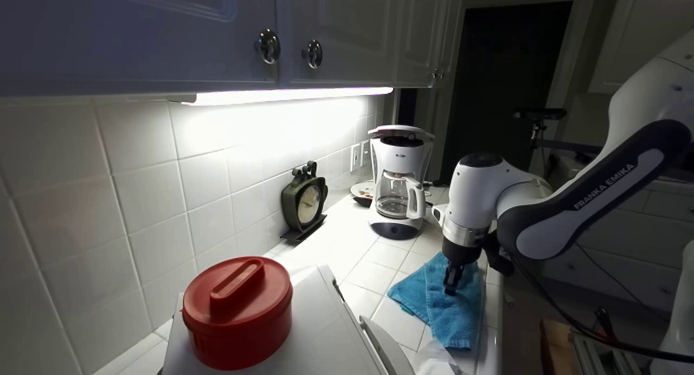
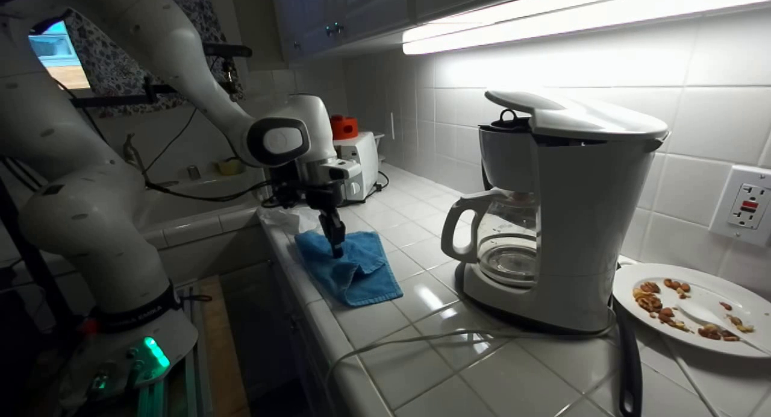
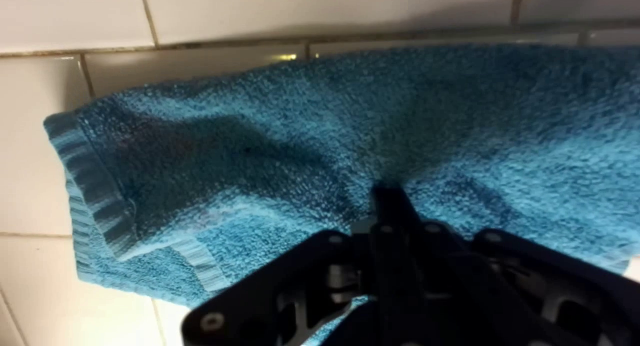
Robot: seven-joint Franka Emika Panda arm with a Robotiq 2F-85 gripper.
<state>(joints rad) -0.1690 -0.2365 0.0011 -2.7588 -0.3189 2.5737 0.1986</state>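
Note:
A blue terry towel [image 1: 455,323] lies folded and wrinkled on the white tiled counter [image 1: 374,285]. It also shows in an exterior view [image 2: 370,287] and fills much of the wrist view [image 3: 500,101]. My gripper [image 1: 450,289] points down onto the towel, near its middle, in both exterior views. In that exterior view its tips [image 2: 337,252] meet the cloth. In the wrist view the black fingers [image 3: 389,191] are together, with their tips at the towel's surface. I cannot tell whether any cloth is pinched between them; the tips' undersides are hidden.
A white coffee maker [image 2: 578,224] with a glass carafe stands near the towel, its cord across the counter. Behind it is a plate [image 2: 699,278] with nuts. A green clock [image 1: 304,201], a red lidded container [image 1: 238,310] on a white appliance and the counter edge [image 2: 325,320] are around.

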